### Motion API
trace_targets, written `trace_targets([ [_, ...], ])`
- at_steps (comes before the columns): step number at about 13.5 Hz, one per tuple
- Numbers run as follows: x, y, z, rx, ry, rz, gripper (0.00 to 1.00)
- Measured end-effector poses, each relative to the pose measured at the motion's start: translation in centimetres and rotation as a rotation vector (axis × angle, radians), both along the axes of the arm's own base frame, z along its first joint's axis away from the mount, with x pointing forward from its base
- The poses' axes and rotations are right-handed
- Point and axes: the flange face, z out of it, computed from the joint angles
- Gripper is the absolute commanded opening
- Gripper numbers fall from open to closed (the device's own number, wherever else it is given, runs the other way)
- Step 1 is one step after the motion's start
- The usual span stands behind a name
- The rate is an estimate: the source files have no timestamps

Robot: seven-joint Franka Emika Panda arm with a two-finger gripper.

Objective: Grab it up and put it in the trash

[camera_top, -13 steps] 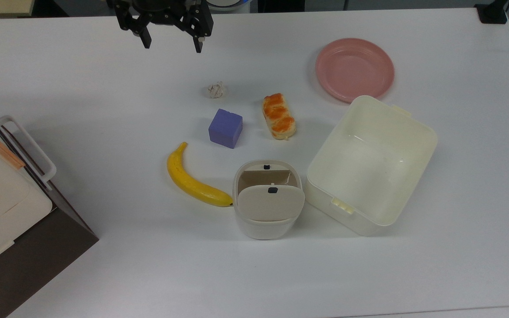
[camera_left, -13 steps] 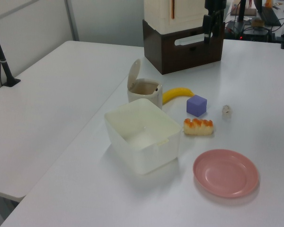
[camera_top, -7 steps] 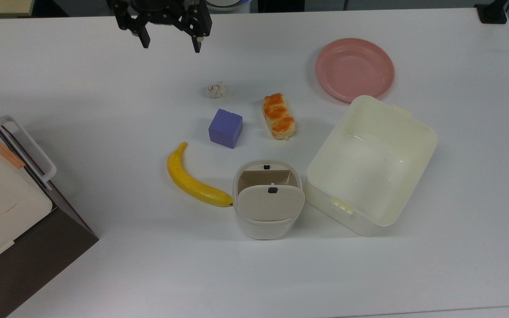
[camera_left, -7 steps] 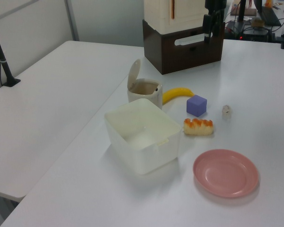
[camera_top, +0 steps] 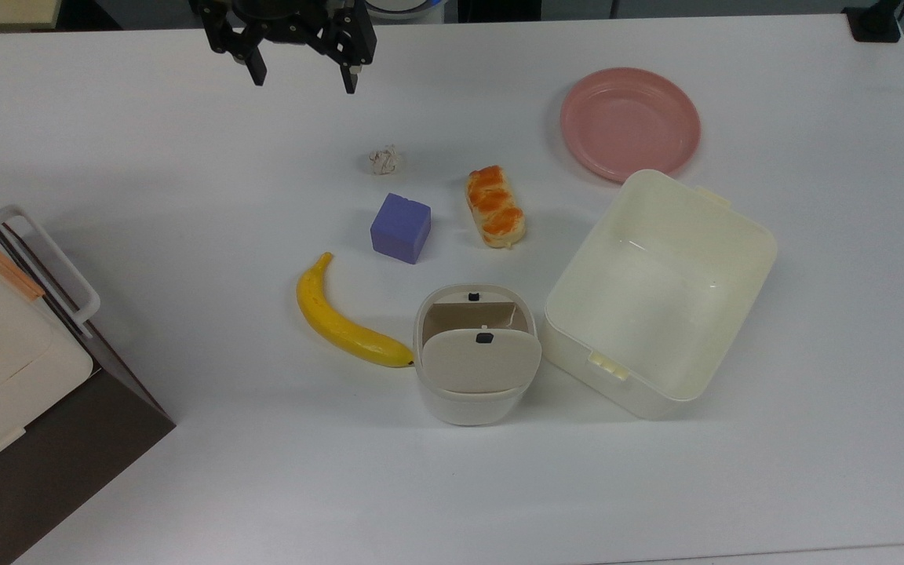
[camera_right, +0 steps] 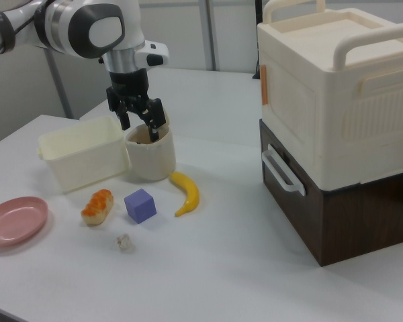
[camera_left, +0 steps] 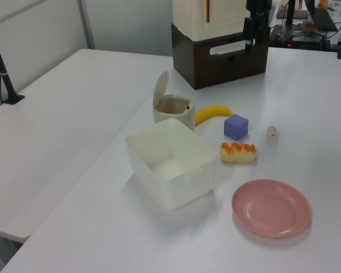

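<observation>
While hovering high near the top view's upper edge, gripper [camera_top: 306, 82] with fingers spread wide and nothing between them, barely shifted from a second ago: a slight lift over the first half second, then no visible travel. Means the approach has not really begun; no descent toward the target, no contact with anything.

Below and toward the top view's right of the fingertips, well apart from them, paper ball [camera_top: 384, 160] lying alone on the white table [camera_top: 185, 196], unmoved across the second. Just beyond it toward the top view's bottom, purple cube [camera_top: 400, 227], near but not touching; orange-glazed pastry [camera_top: 495, 205] off to the top view's right of both.

Farther down the top view, trash bin [camera_top: 475, 396] with flap lid [camera_top: 482, 359] tipped up and the mouth open, ready to receive; banana [camera_top: 342, 320] touching or nearly touching its side, cream tub [camera_top: 660, 292] just beside it on the other side, pink plate [camera_top: 629, 122] well apart.

Judged from this: grasp still entirely ahead, needing a shift over the ball and a drop clear of the cube
</observation>
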Motion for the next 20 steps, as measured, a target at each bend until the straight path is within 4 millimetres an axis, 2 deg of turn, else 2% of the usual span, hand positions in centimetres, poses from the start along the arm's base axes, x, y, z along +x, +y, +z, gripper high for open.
trace_targets([
  [7, 0.2, 0.5, 0.0, 0.000, -0.007, 0.008, 1.00],
  [15, 1.5, 1.9, -1.5, -0.002, -0.027, 0.031, 1.00],
  [18, 1.6, 2.6, -3.5, 0.001, 0.009, 0.054, 1.00],
  [20, 1.2, 4.3, -6.4, -0.004, 0.067, 0.116, 1.00],
])
